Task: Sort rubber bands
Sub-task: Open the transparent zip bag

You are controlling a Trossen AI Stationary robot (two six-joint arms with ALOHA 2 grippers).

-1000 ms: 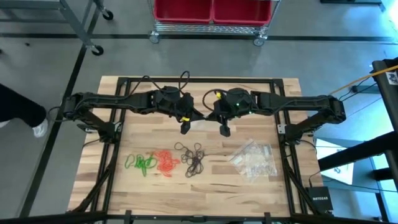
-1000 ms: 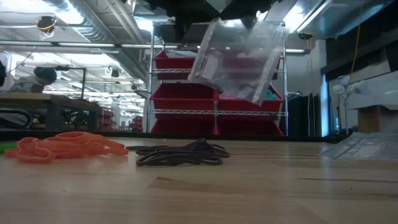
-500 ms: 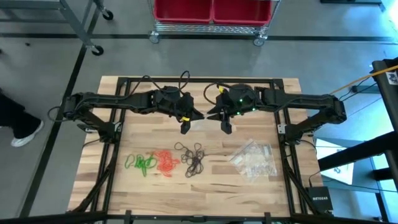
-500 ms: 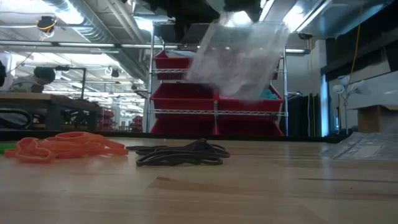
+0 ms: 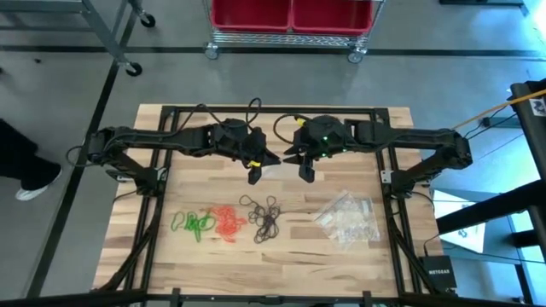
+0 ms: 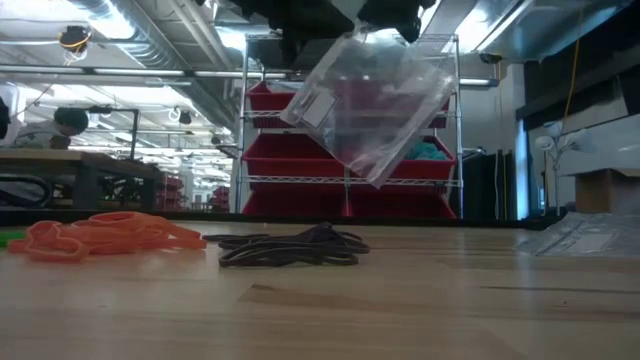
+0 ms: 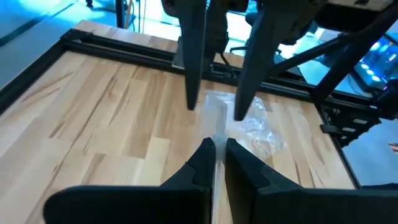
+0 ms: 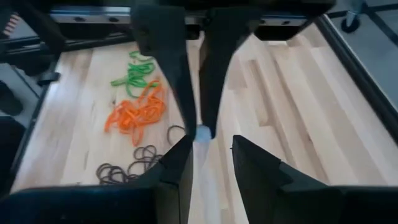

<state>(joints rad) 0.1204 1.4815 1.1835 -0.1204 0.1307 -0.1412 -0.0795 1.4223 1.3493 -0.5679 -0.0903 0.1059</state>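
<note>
Two dark arms meet over the far-middle of the desk [image 5: 281,247], pale butcher-block wood planks in a black metal frame. Left tool [image 7: 215,153] is pinched together on the edge of a clear plastic bag [image 6: 368,105], thin, glossy, crinkled, rectangular, hanging tilted above the desk with a small white label at one corner; writing not readable. Right tool [image 8: 211,144] sits just beside it, fingers parted, one at the bag's edge, not gripping.

Rubber bands lie loose on the desk's near half, thin loops in three clumps: green rubber bands [image 5: 194,223] leftmost, orange-red rubber bands [image 5: 227,222] touching them, black rubber bands [image 5: 264,215] just beside, tangled. A heap of clear bags [image 5: 348,220] lies to the right, crumpled. A small black box [image 5: 440,272] at the desk's right corner reads NETGEAR. Red bins [image 5: 292,14] sit on a wire shelf beyond.
</note>
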